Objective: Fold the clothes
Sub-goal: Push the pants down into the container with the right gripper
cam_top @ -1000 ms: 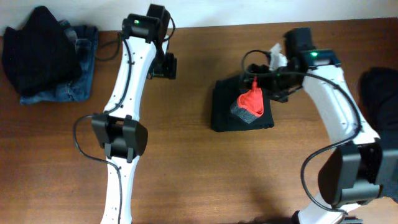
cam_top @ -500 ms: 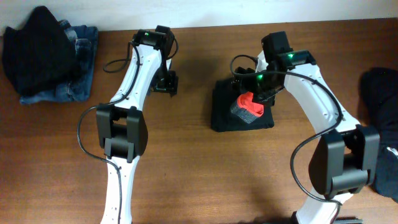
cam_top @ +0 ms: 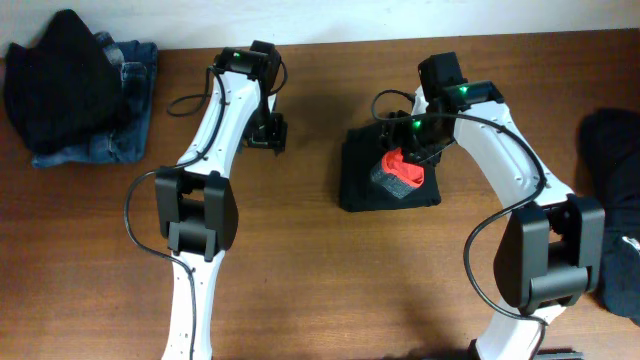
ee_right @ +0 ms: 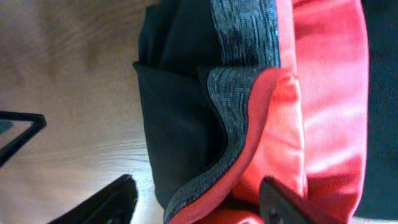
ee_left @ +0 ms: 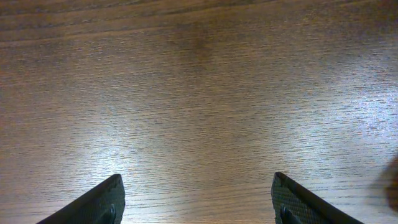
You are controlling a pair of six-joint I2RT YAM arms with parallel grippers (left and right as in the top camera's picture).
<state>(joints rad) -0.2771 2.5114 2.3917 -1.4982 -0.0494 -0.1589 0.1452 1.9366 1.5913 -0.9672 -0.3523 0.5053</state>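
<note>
**Folded garment** (cam_top: 360, 178): lies on the tabletop (cam_top: 320, 270), right of centre. It is a squarish black bundle. A red band (cam_top: 405, 170) sits on its upper right part, with a grey knit strip (ee_right: 245, 37) running alongside. The right wrist view shows several black layers stacked with a curved edge, and the red layer turned up over the grey strip.

**Other clothes:** a black garment (cam_top: 62, 75) is heaped on blue jeans (cam_top: 135, 105) at the far left corner. The jeans show along the right and lower sides of that pile. A further dark garment (cam_top: 610, 140) lies at the right edge, partly cut off by the frame.

**Right arm** (cam_top: 520, 170): comes in from the lower right with the elbow bent and the wrist over the bundle's upper right part. The right tool (ee_right: 199, 199) has its jaws moderately apart, straddling the bundle's edge. One finger (ee_right: 106, 202) is over bare wood just beside the black cloth, and the other (ee_right: 286, 202) is over the red. The tool is not clamped on the fabric. Whether a finger touches the red cannot be told.

**Left arm** (cam_top: 215, 120): reaches from the lower edge toward the far side. The left tool (ee_left: 196, 199) points down at bare wood, left of the bundle and apart from it. Its jaws are wide, with nothing between them.
</note>
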